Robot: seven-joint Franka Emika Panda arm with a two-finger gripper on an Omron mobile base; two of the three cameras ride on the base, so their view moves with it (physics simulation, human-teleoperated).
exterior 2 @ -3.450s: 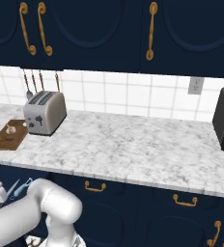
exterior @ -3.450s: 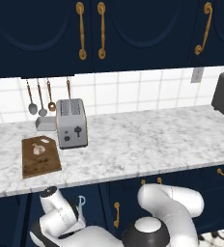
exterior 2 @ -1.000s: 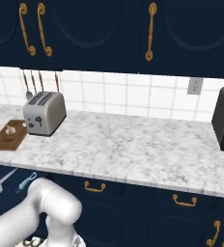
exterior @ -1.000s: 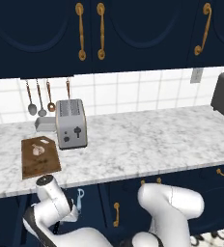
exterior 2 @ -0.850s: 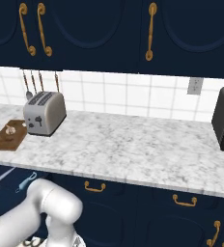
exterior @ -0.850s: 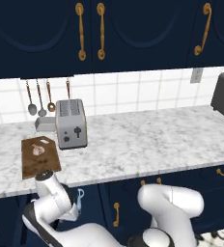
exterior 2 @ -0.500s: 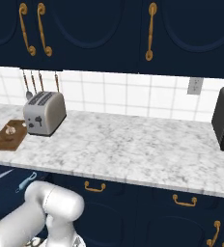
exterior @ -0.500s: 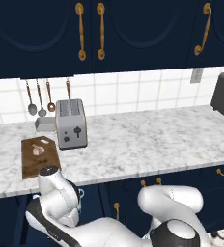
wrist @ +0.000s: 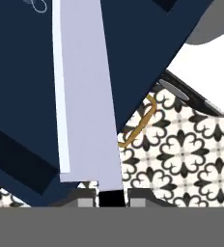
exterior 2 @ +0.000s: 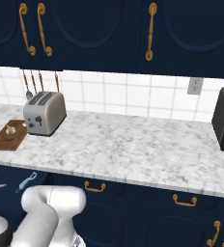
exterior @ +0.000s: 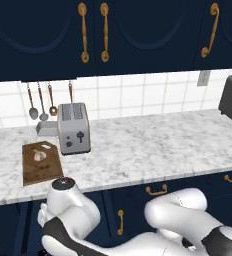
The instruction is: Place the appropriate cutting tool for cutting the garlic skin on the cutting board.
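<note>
Silver-white blade of the knife (wrist: 85, 91) runs up from my gripper (wrist: 110, 197), whose fingers are clamped on its black handle, low in front of the navy cabinet doors. Up on the counter (exterior: 153, 150) I see the board (exterior: 39, 163) left of the toaster (exterior: 73, 128), garlic (exterior: 38, 156) lying on it.

Knife (wrist: 87, 96) — pale blade pointing to 12 o'clock. Garlic (exterior: 38, 156) sits on the dark brown board (exterior: 40, 170) — at its far end.
</note>
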